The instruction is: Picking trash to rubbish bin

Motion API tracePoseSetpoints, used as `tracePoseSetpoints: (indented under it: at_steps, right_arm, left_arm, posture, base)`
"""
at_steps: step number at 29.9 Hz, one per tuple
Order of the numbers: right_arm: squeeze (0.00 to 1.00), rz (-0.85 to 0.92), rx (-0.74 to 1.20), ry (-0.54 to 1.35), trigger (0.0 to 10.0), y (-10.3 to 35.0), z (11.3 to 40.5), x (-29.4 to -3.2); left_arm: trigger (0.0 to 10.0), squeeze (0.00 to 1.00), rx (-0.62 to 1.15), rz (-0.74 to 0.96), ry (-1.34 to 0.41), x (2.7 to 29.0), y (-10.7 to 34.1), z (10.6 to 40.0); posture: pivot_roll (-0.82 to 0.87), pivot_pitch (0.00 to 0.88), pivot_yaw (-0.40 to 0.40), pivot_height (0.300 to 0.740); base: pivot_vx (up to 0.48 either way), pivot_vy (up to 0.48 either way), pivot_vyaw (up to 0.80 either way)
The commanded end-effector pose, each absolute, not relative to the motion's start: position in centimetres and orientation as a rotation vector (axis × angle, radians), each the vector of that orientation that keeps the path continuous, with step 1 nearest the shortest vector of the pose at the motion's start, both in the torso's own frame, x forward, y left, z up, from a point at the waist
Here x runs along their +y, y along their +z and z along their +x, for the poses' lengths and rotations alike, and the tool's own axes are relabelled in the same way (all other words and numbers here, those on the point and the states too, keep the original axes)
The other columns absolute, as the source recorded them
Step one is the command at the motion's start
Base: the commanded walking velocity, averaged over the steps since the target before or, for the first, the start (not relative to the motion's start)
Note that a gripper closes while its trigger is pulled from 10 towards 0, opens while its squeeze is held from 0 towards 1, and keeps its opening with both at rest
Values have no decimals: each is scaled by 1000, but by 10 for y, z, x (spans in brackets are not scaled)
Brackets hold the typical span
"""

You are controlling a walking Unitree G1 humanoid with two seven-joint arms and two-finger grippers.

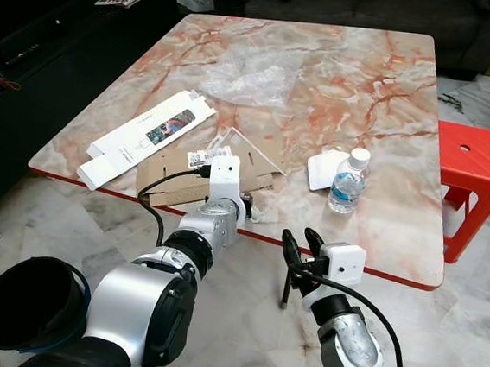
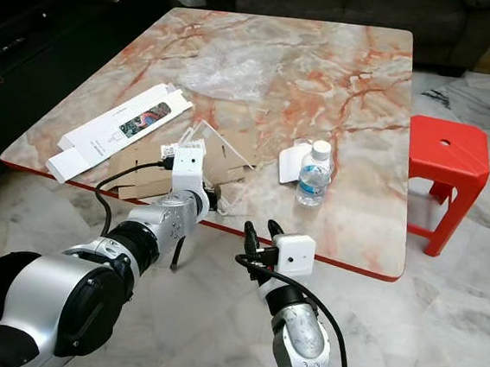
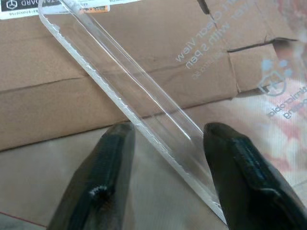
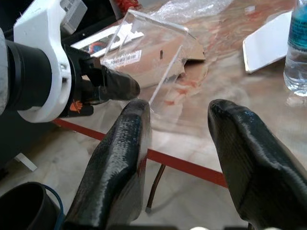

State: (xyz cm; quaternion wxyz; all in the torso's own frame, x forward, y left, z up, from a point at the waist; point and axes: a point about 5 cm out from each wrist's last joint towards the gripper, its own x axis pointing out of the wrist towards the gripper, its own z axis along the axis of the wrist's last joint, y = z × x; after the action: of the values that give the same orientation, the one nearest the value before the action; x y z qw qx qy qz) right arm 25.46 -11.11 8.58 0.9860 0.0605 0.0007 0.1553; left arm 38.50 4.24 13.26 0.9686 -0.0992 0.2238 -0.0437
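My left gripper [image 3: 168, 129] is open at the near edge of the marble table [image 1: 369, 247]. Its fingers stand either side of the rim of a clear plastic tray [image 3: 144, 100], which leans tilted on flattened brown cardboard [image 1: 172, 172]. A long white product box [image 1: 150, 135] lies beside the cardboard. Further right stand a small water bottle [image 1: 348, 180] and a white packet [image 1: 325, 168]. A crumpled clear plastic bag [image 1: 251, 76] lies mid-table. My right gripper [image 1: 302, 241] hangs open just below and in front of the table edge, holding nothing. The black bin [image 1: 29, 302] sits on the floor at my lower left.
A red plastic stool [image 1: 477, 158] stands right of the table. A black cabinet [image 1: 31, 59] runs along the left, and a dark sofa [image 1: 375, 5] lies behind the table. A thin table leg [image 1: 285, 287] drops near my right gripper. The floor is pale marble.
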Motion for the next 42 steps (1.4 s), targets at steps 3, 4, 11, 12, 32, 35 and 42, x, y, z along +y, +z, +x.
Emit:
tracePoseSetpoints:
  at_steps: [3, 4, 11, 12, 32, 35, 42]
  right_arm:
    - [0, 120, -13, 321, 10000, 92, 257, -109]
    - [0, 120, -13, 321, 10000, 92, 257, -109]
    - [0, 114, -17, 321, 10000, 93, 259, -111]
    - [0, 112, -18, 321, 10000, 94, 260, -111]
    - [0, 85, -41, 319, 10000, 99, 269, -118]
    - [0, 83, -43, 320, 10000, 100, 271, -119]
    - [0, 80, -47, 330, 10000, 101, 275, -117]
  left_arm:
    - [1137, 0, 486, -214, -67, 42, 128, 383]
    - [1765, 0, 482, -214, -68, 42, 129, 383]
    - [10000, 0, 461, -227, -87, 38, 136, 385]
    - [10000, 0, 460, -229, -90, 37, 136, 385]
    - [10000, 0, 333, -341, -243, 13, 167, 389]
    - [10000, 0, 280, -356, -256, 14, 174, 391]
    - [7294, 0, 321, -341, -242, 18, 163, 389]
  posture:
    - [31, 141, 126, 740]
    - [31, 141, 125, 740]
    - [34, 136, 122, 740]
    - [35, 135, 120, 740]
    - [38, 108, 109, 740]
    - [46, 103, 105, 740]
    - [52, 93, 101, 740]
  base:
    - [0, 0, 0]
    - [0, 0, 0]
    - [0, 0, 0]
    - [0, 0, 0]
    - [0, 0, 0]
    - [0, 0, 0]
    - [0, 0, 0]
